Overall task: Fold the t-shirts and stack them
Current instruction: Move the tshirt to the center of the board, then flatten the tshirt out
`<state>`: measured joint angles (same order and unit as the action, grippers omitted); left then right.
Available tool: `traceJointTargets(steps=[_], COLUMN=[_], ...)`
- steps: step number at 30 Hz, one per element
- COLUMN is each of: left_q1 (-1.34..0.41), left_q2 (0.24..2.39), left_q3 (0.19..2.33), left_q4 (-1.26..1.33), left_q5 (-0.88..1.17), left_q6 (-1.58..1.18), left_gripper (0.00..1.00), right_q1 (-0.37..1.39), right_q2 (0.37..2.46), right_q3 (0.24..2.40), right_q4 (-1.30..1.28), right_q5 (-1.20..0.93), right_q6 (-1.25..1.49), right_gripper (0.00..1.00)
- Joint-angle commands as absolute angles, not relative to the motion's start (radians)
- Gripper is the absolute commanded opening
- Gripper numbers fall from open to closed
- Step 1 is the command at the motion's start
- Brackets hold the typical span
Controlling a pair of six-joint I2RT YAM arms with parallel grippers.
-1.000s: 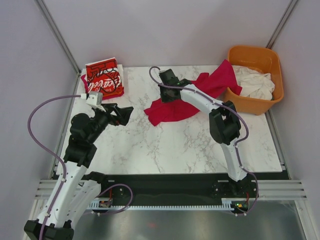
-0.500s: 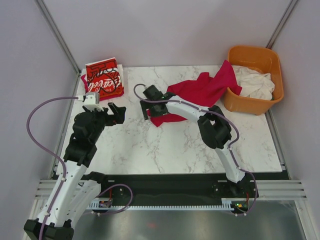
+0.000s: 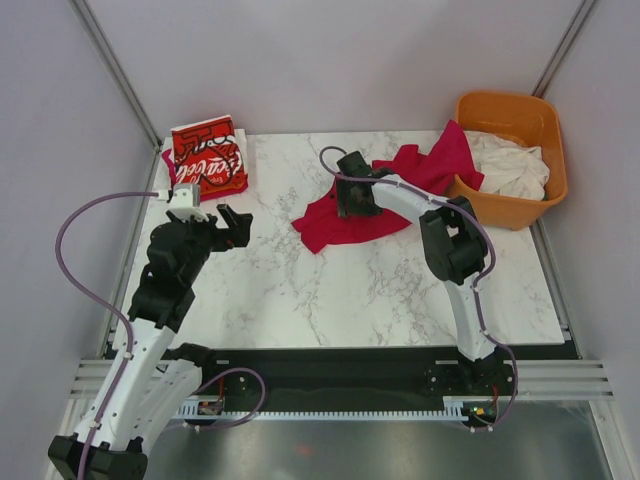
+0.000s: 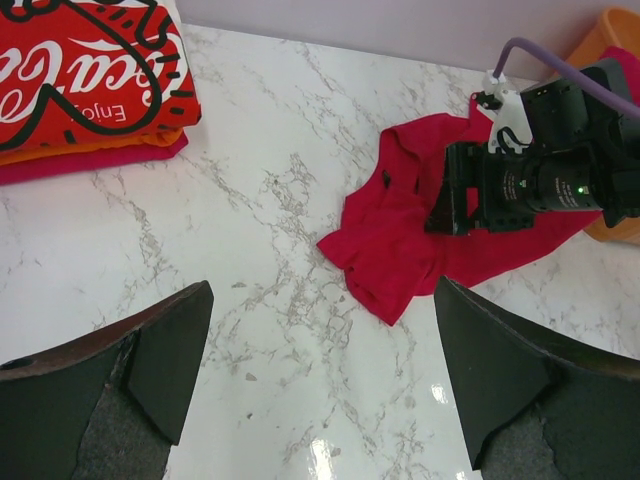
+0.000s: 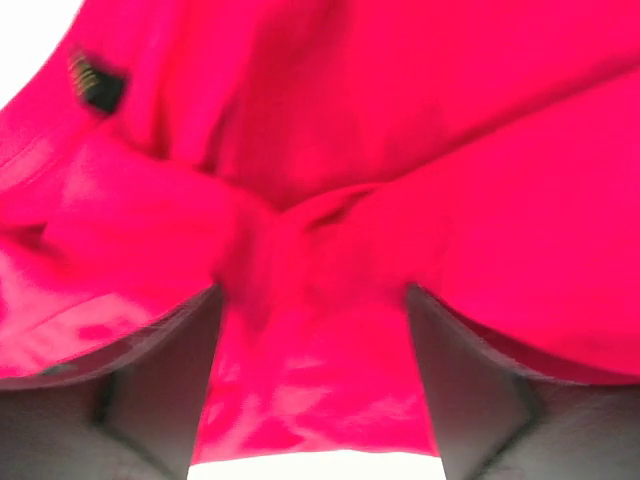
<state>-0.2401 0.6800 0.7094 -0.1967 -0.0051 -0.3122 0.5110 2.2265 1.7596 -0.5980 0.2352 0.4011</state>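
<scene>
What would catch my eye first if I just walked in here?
A crimson t-shirt sprawls crumpled at the centre, one end reaching the orange tub at the far right, with the right gripper directly over it. At the far left corner lies a neatly folded red Coca-Cola shirt; the left gripper hangs open near it.

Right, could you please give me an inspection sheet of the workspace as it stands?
Surface: white marble table top, glossy.
Job's things: crimson shirt crumpled at centre, its far end draped over the tub rim; Coca-Cola shirt folded atop a stack at the far left corner; off-white shirts heaped in the tub.
Clutter: orange tub at the far right; nothing else seen.
Grippers: left tool open, empty, above the table; right tool down on the crimson shirt, cloth between its fingers, grip cannot be told.
Cables: a purple cable loops off each arm.
Surroundings: plain walls, metal frame bars.
</scene>
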Motion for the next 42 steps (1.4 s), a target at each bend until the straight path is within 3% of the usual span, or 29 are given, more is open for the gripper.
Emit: traceJointTargets(steps=[1,2,3,5,6,9,15,20,21,24,25,27,32,37,39,42], left_q1=[-0.242,-0.242,-0.242,-0.242,-0.241,-0.241,-0.230,-0.230,-0.230,-0.230,-0.232,-0.232,-0.221,-0.083,0.020,0.078], left_q2=[0.683,0.687,0.687,0.693,0.696,0.712,0.738,0.724,0.730,0.755,0.765,0.787,0.890,0.991,1.051,1.104], left_q3=[0.744,0.744,0.744,0.745,0.746,0.758,0.782,0.775,0.775,0.782,0.785,0.792,0.773,0.641,0.592,0.566], left_q4=[-0.199,-0.201,-0.202,-0.202,-0.204,-0.216,-0.264,-0.279,-0.282,-0.294,-0.305,-0.328,-0.428,-0.445,-0.401,-0.359], left_q5=[-0.011,-0.015,-0.034,-0.049,-0.052,-0.066,-0.126,-0.181,-0.181,-0.166,-0.166,-0.179,-0.132,-0.097,0.045,0.052], left_q6=[-0.287,-0.293,-0.302,-0.330,-0.334,-0.348,-0.342,-0.337,-0.337,-0.342,-0.360,-0.400,-0.619,-0.733,-0.779,-0.781], left_gripper=[1.00,1.00,1.00,1.00,1.00,1.00,1.00,1.00,1.00,1.00,1.00,1.00,1.00,1.00,0.99,0.97], right_q1=[0.540,0.557,0.567,0.600,0.610,0.670,0.813,0.851,0.851,0.851,0.844,0.824,0.654,0.482,0.460,0.437], right_q2=[2.261,2.264,2.267,2.279,2.286,2.304,2.364,2.320,2.307,2.214,2.185,2.087,1.896,1.859,1.861,1.904], right_q3=[1.761,1.756,1.755,1.761,1.775,1.810,1.957,1.959,1.939,1.851,1.821,1.739,1.583,1.548,1.555,1.603], right_q4=[-0.562,-0.555,-0.549,-0.540,-0.538,-0.522,-0.499,-0.473,-0.472,-0.489,-0.491,-0.491,-0.488,-0.497,-0.495,-0.495], right_q5=[0.164,0.157,0.147,0.117,0.104,0.039,-0.139,-0.218,-0.222,-0.120,-0.035,0.018,0.087,0.044,0.045,0.006], right_q6=[0.403,0.405,0.406,0.414,0.419,0.440,0.476,0.479,0.473,0.440,0.431,0.420,0.390,0.342,0.342,0.348], right_gripper=[0.75,0.69,0.48,0.30,0.14,0.00,0.00,0.00,0.11,0.75,0.84,0.89,0.90,0.89,0.89,0.89])
